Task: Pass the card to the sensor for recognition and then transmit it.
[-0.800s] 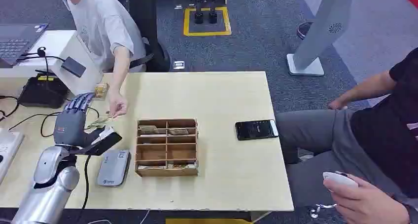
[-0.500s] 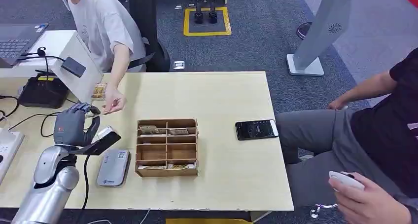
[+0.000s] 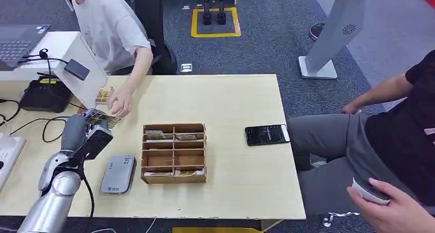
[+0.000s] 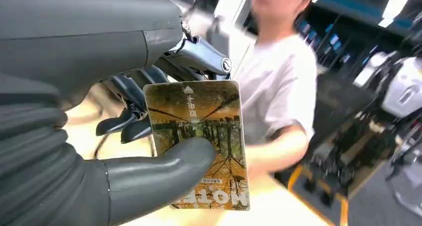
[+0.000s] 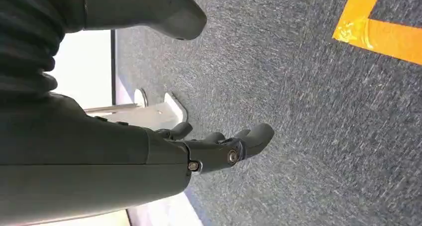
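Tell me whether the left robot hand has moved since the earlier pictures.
Yes. The left robot hand has turned and closed on the card, shifting slightly toward the wooden organizer.

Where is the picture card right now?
The card is pinched in the robot's left hand, over the table's left side, near the seated person's hand.

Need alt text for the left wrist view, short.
The left robot hand pinches a card printed with a brown tree scene between its grey thumb and darker fingers. Behind it, blurred, a person in a light T-shirt reaches an arm across a pale table.
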Motion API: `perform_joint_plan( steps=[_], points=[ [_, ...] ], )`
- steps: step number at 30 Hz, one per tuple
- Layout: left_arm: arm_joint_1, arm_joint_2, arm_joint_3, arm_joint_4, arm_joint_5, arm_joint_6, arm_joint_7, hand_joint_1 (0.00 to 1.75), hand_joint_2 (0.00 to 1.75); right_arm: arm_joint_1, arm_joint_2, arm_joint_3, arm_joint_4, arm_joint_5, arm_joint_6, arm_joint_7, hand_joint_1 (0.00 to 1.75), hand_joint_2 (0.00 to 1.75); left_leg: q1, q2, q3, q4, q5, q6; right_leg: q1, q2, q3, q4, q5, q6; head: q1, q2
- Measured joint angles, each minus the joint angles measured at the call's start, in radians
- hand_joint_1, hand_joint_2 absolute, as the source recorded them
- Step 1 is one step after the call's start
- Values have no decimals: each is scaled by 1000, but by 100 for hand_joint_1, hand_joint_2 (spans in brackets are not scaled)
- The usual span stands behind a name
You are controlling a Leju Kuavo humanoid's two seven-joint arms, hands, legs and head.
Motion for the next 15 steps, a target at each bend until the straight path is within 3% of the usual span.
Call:
perform_joint_plan(
  steps=[7, 15],
  points=[
    [6, -27, 19, -19, 143, -175, 79, 175, 175, 3, 0, 0, 0, 8, -12, 0, 0, 175, 0, 0, 0, 0, 0, 0, 0, 0, 0, 0, 0, 0, 0, 0],
    [27, -26, 25, -34, 169, -213, 93, 175, 175, 7, 0, 0, 0, 10, -19, 0, 0, 175, 0, 0, 0, 0, 0, 0, 0, 0, 0, 0, 0, 0, 0, 0]
  ],
)
